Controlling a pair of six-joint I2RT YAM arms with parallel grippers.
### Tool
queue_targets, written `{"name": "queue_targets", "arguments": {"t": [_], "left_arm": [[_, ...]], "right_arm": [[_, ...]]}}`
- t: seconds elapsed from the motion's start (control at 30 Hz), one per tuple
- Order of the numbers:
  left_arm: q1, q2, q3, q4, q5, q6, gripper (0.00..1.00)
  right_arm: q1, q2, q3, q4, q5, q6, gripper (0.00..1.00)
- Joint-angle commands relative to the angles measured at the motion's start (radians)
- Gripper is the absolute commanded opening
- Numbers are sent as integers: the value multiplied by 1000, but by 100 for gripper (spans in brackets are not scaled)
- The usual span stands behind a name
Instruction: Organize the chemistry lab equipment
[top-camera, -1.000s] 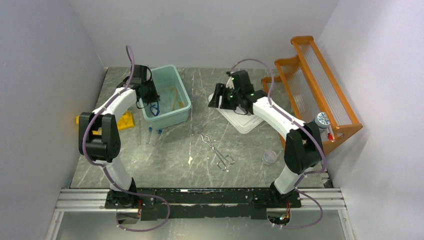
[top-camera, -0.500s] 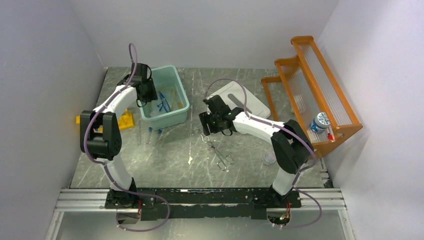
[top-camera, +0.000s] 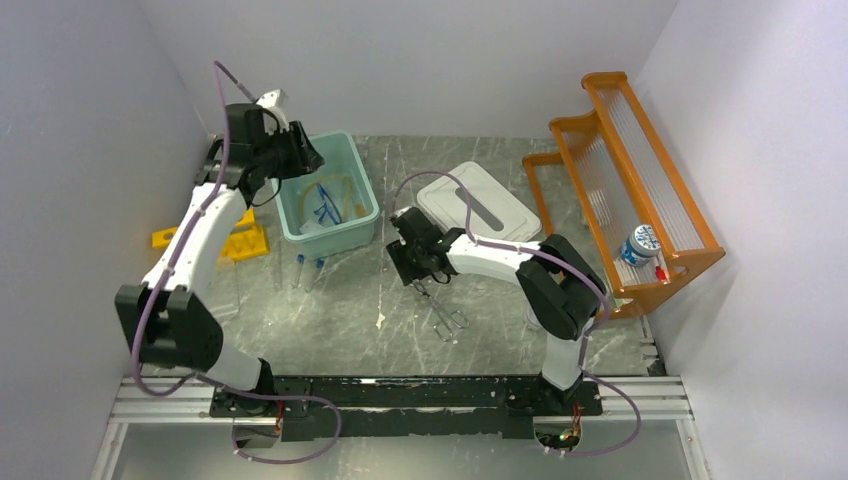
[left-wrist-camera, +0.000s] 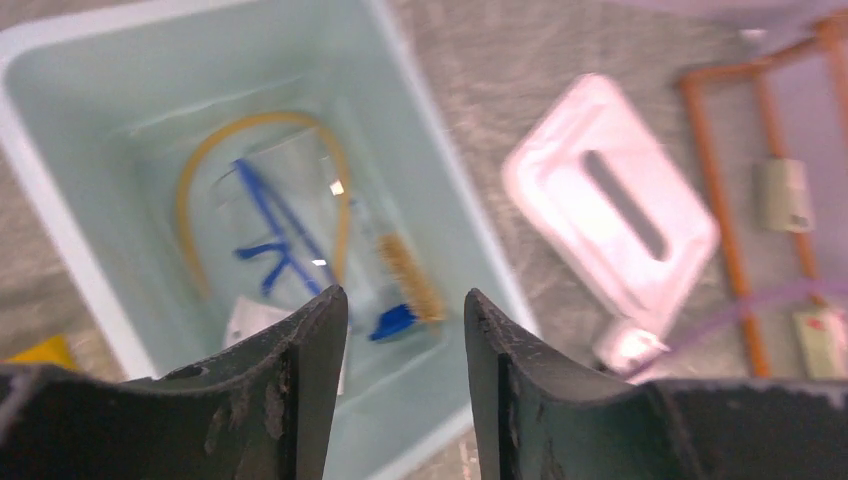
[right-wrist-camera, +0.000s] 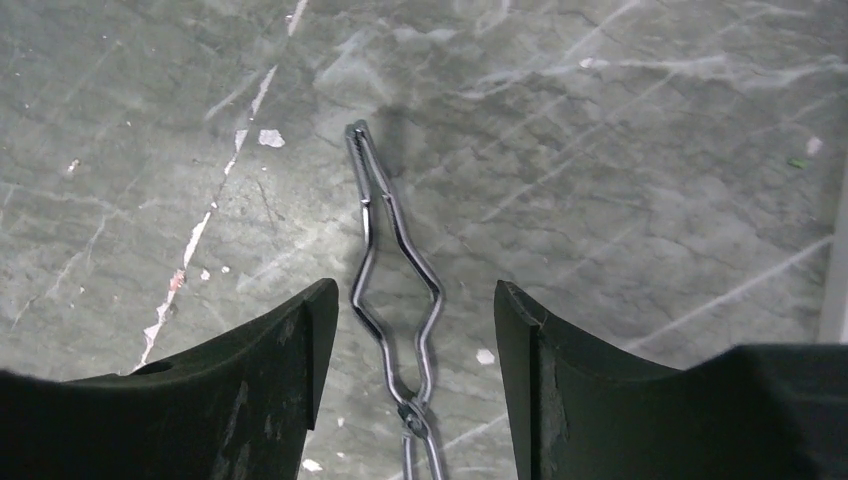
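White right arm (top-camera: 500, 258) stretches leftward, parted claw (right-wrist-camera: 415, 295) over silver forceps (right-wrist-camera: 361, 160).

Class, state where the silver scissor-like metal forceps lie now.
Top view: the silver scissor-like metal forceps lie on the grey table near its centre, tips together by the right gripper.

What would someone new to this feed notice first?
The big orange shelf against the right wall stands out most. Next comes the teal bin at the back left, with tan and blue tubing lying inside and the left gripper open above it. At centre, the right gripper hangs open over the silver forceps, which lie on the marble table.
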Motion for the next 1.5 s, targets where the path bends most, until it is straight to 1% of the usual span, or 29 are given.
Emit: {"name": "queue_targets", "arguments": {"t": [0.0, 0.1, 0.23, 0.37, 0.4, 0.47, 0.6, 0.63, 0.8, 0.9, 0.93, 1.0, 1.1, 1.3, 1.47], "left_arm": [[4, -128, -76, 142, 254, -19, 53], [4, -197, -128, 182, 293, -25, 57], [4, -261, -165, 175, 272, -17, 59], [4, -307, -187, 162, 243, -23, 60], [4, -316, -193, 165, 239, -34, 60], [4, -326, -205, 169, 242, -54, 60], [3, -347, -227, 173, 262, -79, 61], [1, -352, -234, 176, 269, -79, 61], [-16, -349, -252, 170, 313, -71, 62], [-37, -345, -260, 176, 324, -72, 62], [-46, -345, -262, 178, 326, -71, 63], [-72, -342, -270, 186, 324, -67, 64], [-129, -325, -285, 205, 327, -73, 65], [-302, -277, -326, 248, 267, -143, 68], [-429, -282, -446, 342, 201, -213, 72]], "right_arm": [[20, 36, 16, 94, 13, -7, 61], [25, 51, 3, 161, 22, 25, 58], [28, 87, 4, 216, 60, 55, 50], [29, 112, -12, 258, 79, 53, 37], [29, 117, -21, 266, 87, 53, 32], [29, 119, -44, 285, 91, 54, 28], [29, 118, -70, 305, 102, 52, 26], [29, 119, -73, 331, 103, 53, 26], [28, 124, -73, 351, 136, 58, 24], [24, 110, -68, 338, 137, 75, 11], [22, 98, -71, 335, 135, 84, 8], [17, 68, -76, 325, 135, 108, 5], [-6, 18, -62, 283, 125, 146, 4], [-78, -77, -42, 241, 48, 226, 0], [-138, -165, -79, 287, -33, 270, 0]]}}
